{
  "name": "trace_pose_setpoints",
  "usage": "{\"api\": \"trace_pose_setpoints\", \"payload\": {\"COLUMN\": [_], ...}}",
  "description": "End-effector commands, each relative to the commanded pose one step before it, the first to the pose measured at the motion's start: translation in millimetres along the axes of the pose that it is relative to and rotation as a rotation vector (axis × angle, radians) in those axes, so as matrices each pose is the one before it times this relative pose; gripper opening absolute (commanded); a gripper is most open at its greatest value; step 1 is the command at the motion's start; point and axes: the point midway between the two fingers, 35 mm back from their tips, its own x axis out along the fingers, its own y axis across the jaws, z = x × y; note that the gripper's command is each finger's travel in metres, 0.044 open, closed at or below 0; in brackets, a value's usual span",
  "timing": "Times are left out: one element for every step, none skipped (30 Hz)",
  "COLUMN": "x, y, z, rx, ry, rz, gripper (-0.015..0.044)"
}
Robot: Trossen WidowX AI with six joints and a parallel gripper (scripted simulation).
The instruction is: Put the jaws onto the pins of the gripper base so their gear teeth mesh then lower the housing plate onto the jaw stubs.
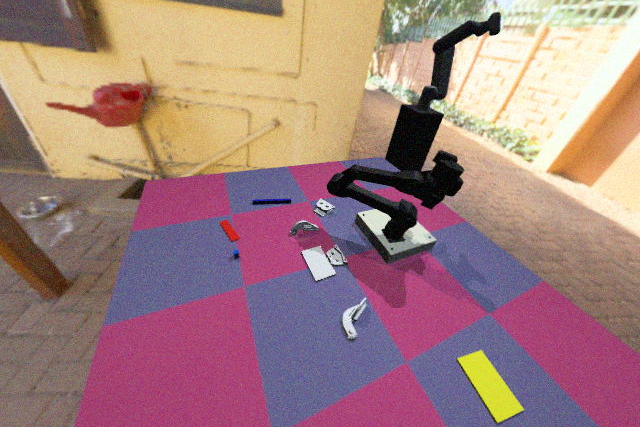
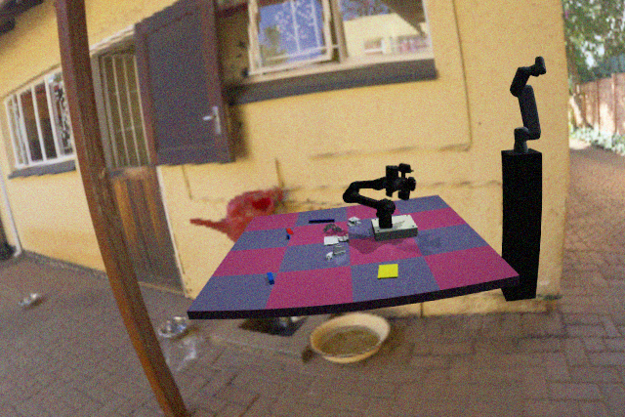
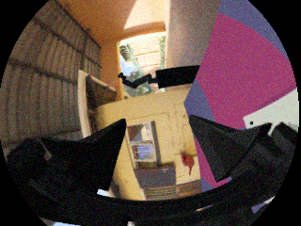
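Observation:
One curved grey jaw [image 1: 307, 226] [image 2: 332, 228] lies on the chequered table. The other jaw [image 1: 347, 323] [image 2: 329, 255] is whitish and lies apart, nearer the top camera. A flat white rectangular piece [image 1: 317, 264] [image 2: 331, 240] lies beside a small pale part with holes [image 1: 337, 255]. Another small pale part with two dark round spots [image 1: 324, 205] [image 2: 354, 221] stands farther back. Which of these is the gripper base and which the housing plate is too small to tell. My gripper [image 3: 158, 120] is open, fingers wide apart with nothing between them, raised above the arm's base, away from all parts.
A dark blue bar [image 1: 271, 201] [image 2: 321, 221], a red block [image 1: 229, 230], a small blue block [image 1: 236, 253] and a yellow slab [image 1: 490, 386] [image 2: 388, 271] lie on the table. Another blue block [image 2: 270, 277] is near the edge. A second black arm [image 1: 443, 68] [image 2: 527, 111] stands on a pedestal beyond.

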Motion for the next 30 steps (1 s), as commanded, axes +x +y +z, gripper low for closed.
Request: {"api": "trace_pose_setpoints", "payload": {"x": [0.00,0.00,0.00,0.00,0.00,0.00,0.00,0.00,0.00,0.00,0.00,0.00,0.00,0.00,0.00,0.00,0.00,0.00,0.00,0.00,0.00,0.00,0.00,0.00,0.00,0.00,0.00,0.00,0.00,-0.10], "y": [0.00,0.00,0.00,0.00,0.00,0.00,0.00,0.00,0.00,0.00,0.00,0.00,0.00,0.00,0.00,0.00,0.00,0.00,0.00,0.00,0.00,0.00,0.00,0.00,0.00,0.00,0.00,0.00,0.01,0.18], "z": [0.00,0.00,0.00,0.00,0.00,0.00,0.00,0.00,0.00,0.00,0.00,0.00,0.00,0.00,0.00,0.00,0.00,0.00,0.00,0.00,0.00,0.00,0.00,0.00,0.00,0.00,0.00,0.00,0.00,0.43], "rx": [0.0000,0.0000,0.0000,0.0000,0.0000,0.0000,0.0000,0.0000,0.0000,0.0000,0.0000,0.0000,0.0000,0.0000,0.0000,0.0000,0.0000,0.0000,0.0000,0.0000,0.0000,0.0000,0.0000,0.0000,0.0000,0.0000,0.0000,0.0000,0.0000,-0.0001], "ry": [0.00000,0.00000,0.00000,0.00000,0.00000,0.00000,0.00000,0.00000,0.00000,0.00000,0.00000,0.00000,0.00000,0.00000,0.00000,0.00000,0.00000,0.00000,0.00000,0.00000,0.00000,0.00000,0.00000,0.00000,0.00000,0.00000,0.00000,0.00000,0.00000,-0.00260], "rz": [0.00000,0.00000,0.00000,0.00000,0.00000,0.00000,0.00000,0.00000,0.00000,0.00000,0.00000,0.00000,0.00000,0.00000,0.00000,0.00000,0.00000,0.00000,0.00000,0.00000,0.00000,0.00000,0.00000,0.00000,0.00000,0.00000,0.00000,0.00000,0.00000,0.00019], "gripper": [0.0426,0.0400,0.0374,0.0347,0.0321,0.0295,0.0269,0.0242,0.0216,0.0190,0.0164,0.0137,0.0111,0.0085,0.0059,0.0032,0.0006,0.0000,0.0000,0.0000,0.0000,0.0000,0.0000,0.0000,0.0000,0.0000,0.0000,0.0000,0.0000,0.0000]}}
